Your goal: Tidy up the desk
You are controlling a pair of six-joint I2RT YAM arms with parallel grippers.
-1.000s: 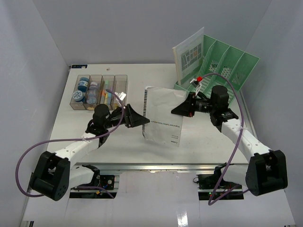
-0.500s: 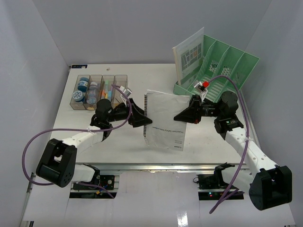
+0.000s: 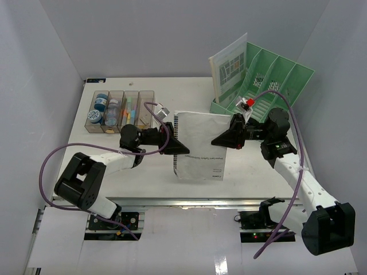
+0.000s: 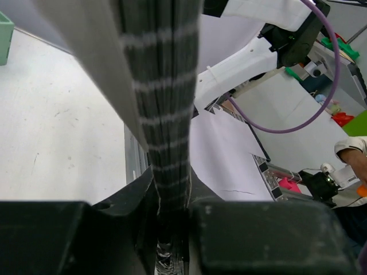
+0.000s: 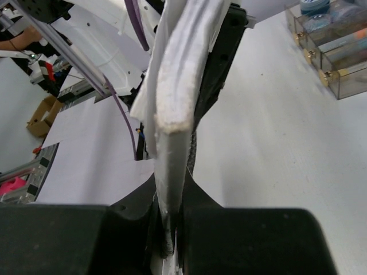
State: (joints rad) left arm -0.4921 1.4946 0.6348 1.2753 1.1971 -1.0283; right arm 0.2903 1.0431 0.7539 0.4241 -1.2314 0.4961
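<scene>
We see the left gripper (image 3: pixel 179 148) and right gripper (image 3: pixel 215 141) each clamping an edge of a white booklet (image 3: pixel 198 156), held over the white desk (image 3: pixel 80 143). Far left, a clear tray (image 3: pixel 148 96) holds blue-lidded items and coloured pieces; far right, a green file rack (image 3: pixel 287 74) holds one brochure (image 3: pixel 229 67).

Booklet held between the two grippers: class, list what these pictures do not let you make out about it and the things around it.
Top view: cover print on the booklet is too small to read.
Top view: the desk beneath the booklet is hidden by it.
Top view: what the tray holds is too small to name.
Both wrist views: booklet seen edge-on, faces hidden.
Right wrist view: tray blurred, cut off by the corner.
</scene>
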